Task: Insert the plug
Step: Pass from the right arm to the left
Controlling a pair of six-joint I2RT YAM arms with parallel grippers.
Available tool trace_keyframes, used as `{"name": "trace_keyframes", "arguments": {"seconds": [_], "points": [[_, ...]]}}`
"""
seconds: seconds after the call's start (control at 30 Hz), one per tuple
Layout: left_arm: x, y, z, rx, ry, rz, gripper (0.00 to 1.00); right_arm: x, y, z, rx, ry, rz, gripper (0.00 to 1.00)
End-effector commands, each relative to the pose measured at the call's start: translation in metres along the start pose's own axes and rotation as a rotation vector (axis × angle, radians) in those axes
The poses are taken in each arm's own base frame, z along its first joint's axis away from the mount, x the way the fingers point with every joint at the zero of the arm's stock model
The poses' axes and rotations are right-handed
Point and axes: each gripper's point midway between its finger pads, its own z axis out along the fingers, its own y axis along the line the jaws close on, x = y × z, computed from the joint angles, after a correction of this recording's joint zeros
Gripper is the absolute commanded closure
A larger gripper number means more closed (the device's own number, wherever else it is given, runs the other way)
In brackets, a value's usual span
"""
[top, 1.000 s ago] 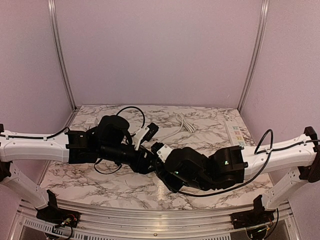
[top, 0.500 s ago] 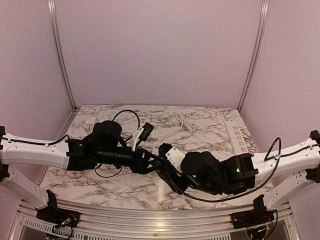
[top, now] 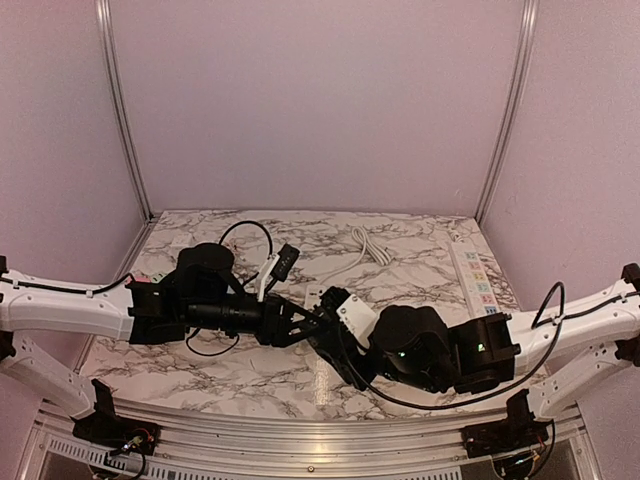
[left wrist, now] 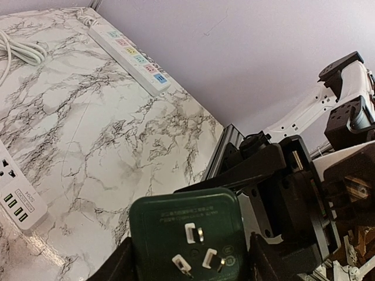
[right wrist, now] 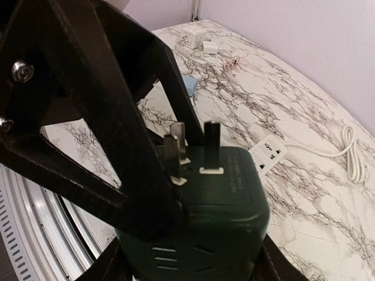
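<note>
Your two arms have stayed nearly in place above the marble-patterned tabletop [top: 420, 250] over the last second. The point where they meet has barely moved, while both grips look unchanged. That suggests you are still carrying the plug jointly, mid-handover, and insertion has not begun. The long white power strip [top: 472, 270] with pastel socket labels lies flat along the right edge, running to the far right corner, well apart from the arms. A shorter white strip [right wrist: 267, 153] with a row of USB ports lies near the middle of the tabletop. Its smooth white cable [top: 366, 244] is looped toward the far edge. The left end effector [top: 293, 323] is about half open on the plug [left wrist: 186, 234], its fingers pressed to two opposite sides. The right end effector [top: 330, 338] clamps the same body at a slightly narrower spread. The plug hangs above the tabletop's middle, lifted clear of both strips. It is a blocky, dark green matte plastic cube with rounded corners. Three flat metal prongs stand out from one face.
</note>
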Motion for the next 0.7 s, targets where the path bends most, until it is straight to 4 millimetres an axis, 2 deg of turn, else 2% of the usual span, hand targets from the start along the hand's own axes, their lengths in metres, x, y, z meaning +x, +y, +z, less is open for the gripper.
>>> {"name": "trace_keyframes", "arguments": {"seconds": [0.0, 0.07, 0.17, 0.2, 0.23, 0.37, 0.57, 0.67], "points": [[0.023, 0.028, -0.013, -0.073, 0.072, 0.042, 0.89, -0.037, -0.007, -0.020, -0.012, -0.125, 0.123, 0.54], [0.022, 0.028, -0.015, -0.070, 0.068, 0.041, 0.89, -0.037, -0.006, -0.020, -0.017, -0.130, 0.125, 0.55], [0.022, 0.027, -0.016, -0.063, 0.069, 0.041, 0.88, -0.039, -0.005, -0.020, -0.024, -0.137, 0.125, 0.74], [0.023, 0.026, -0.016, -0.057, 0.071, 0.045, 0.83, -0.040, -0.005, -0.021, -0.026, -0.139, 0.125, 0.80], [0.023, 0.024, -0.016, -0.051, 0.075, 0.049, 0.73, -0.041, -0.004, -0.022, -0.030, -0.138, 0.126, 0.83], [0.028, 0.027, -0.017, -0.065, 0.105, 0.063, 0.36, -0.041, -0.005, -0.023, -0.023, -0.111, 0.114, 0.87], [0.036, 0.032, -0.014, -0.071, 0.145, 0.051, 0.13, -0.041, -0.006, -0.023, -0.013, -0.092, 0.103, 0.88], [0.038, 0.031, -0.010, -0.057, 0.159, 0.044, 0.09, -0.041, -0.004, -0.021, -0.013, -0.082, 0.092, 0.89]]}}
